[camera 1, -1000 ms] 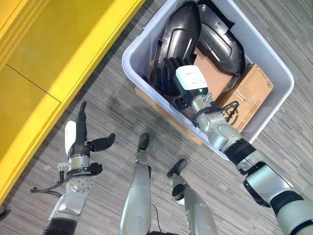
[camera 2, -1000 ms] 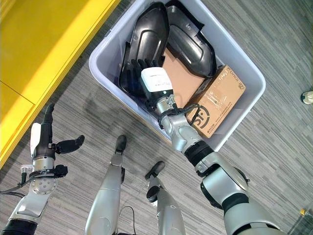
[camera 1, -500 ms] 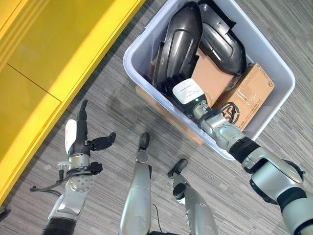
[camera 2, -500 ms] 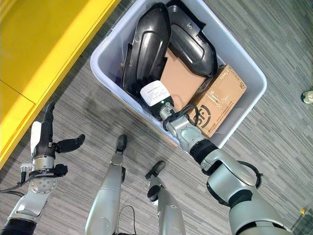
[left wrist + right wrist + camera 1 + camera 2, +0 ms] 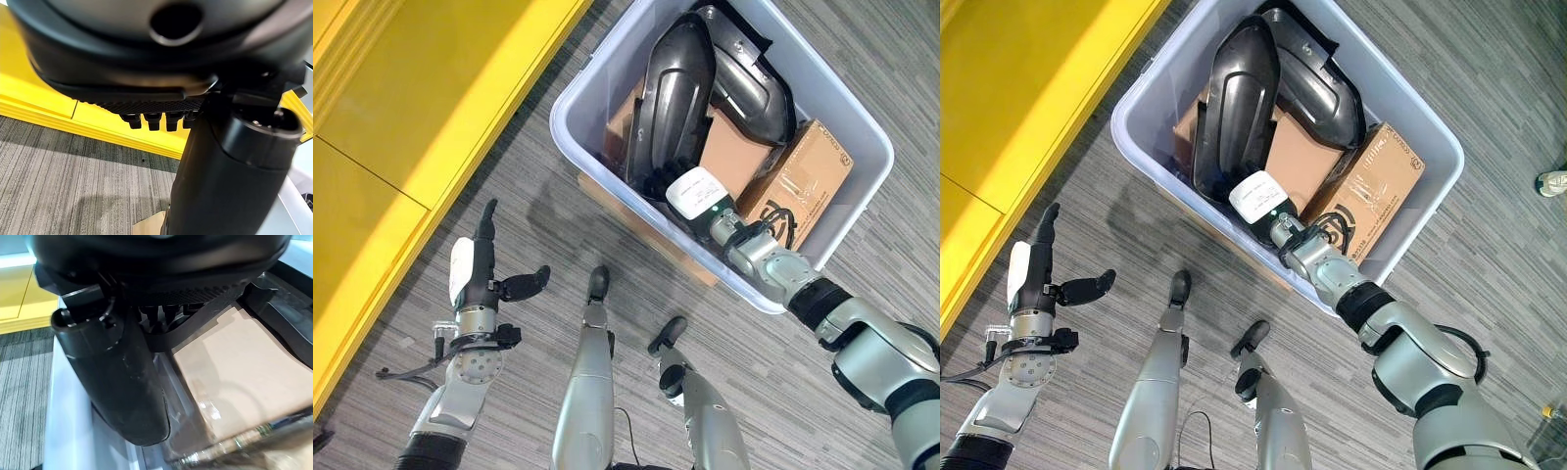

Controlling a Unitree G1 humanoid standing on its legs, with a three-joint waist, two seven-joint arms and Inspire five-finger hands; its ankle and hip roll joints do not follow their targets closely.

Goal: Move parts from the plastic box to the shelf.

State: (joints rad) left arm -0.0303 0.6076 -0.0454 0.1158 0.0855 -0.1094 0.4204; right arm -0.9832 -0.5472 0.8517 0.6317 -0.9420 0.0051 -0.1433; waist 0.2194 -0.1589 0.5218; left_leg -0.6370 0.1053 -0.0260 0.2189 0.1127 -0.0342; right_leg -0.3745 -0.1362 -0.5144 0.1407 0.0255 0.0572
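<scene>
Down by the near floor, the left hand (image 5: 475,279) hovers with fingers straight and thumb spread, holding nothing. Further out, the right hand (image 5: 697,193) reaches into the grey plastic box (image 5: 607,54), its fingers tucked under the lower end of the long black moulded part (image 5: 675,93), but they haven't closed. A second black part (image 5: 751,88) and cardboard boxes (image 5: 805,176) lie beyond. For a clean lift, it'll want a firm wrap on that edge before raising, I'd say. Yellow shelf (image 5: 401,108) waits alongside.
</scene>
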